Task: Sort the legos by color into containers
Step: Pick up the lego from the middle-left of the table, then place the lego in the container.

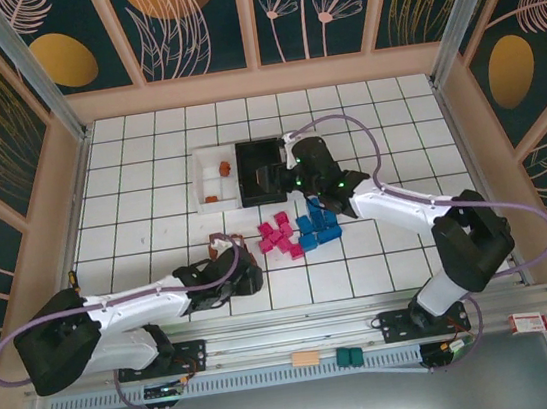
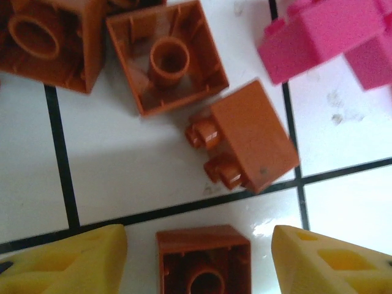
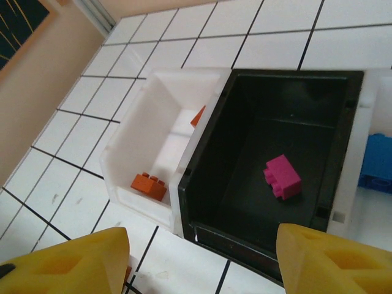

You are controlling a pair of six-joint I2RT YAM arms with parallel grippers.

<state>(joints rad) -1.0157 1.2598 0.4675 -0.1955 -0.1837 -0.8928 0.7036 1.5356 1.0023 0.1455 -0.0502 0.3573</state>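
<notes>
Between the left jaws sits a brown-orange brick (image 2: 203, 260), flipped over so its hollow underside and round centre tube face up. Yellow fingertips (image 2: 67, 260) stand on either side of it with a strip of white desk (image 2: 141, 177) showing in each gap, so the left jaws are partly spread and clamp nothing. Just ahead of them lie a side-lying brick (image 2: 248, 138) with its studs pointing left, an upturned brick (image 2: 165, 58) and a corner brick (image 2: 46, 37), all brown-orange. Ahead and to the right is a magenta-pink cluster (image 2: 331, 37). Seen from above, the left arm (image 1: 136, 305) stretches low across the desk from its base, wrist angled down.

Right jaws hang wide apart, nothing between their fingertips (image 3: 334, 260). Below and ahead of them is the black bin (image 3: 288, 116), holding one magenta-pink brick (image 3: 283, 176). Left of it, the left white bin (image 3: 131, 153) holds an orange brick (image 3: 149, 184) and another by its far wall. To the right, the right white bin (image 3: 370, 92) shows a blue brick (image 3: 376, 162). The right arm (image 1: 399, 203) reaches forward and leftward, wrist over the black bin. Behind those jaws, a pink pile (image 1: 280, 236) and a blue pile (image 1: 317, 229) lie touching.
</notes>
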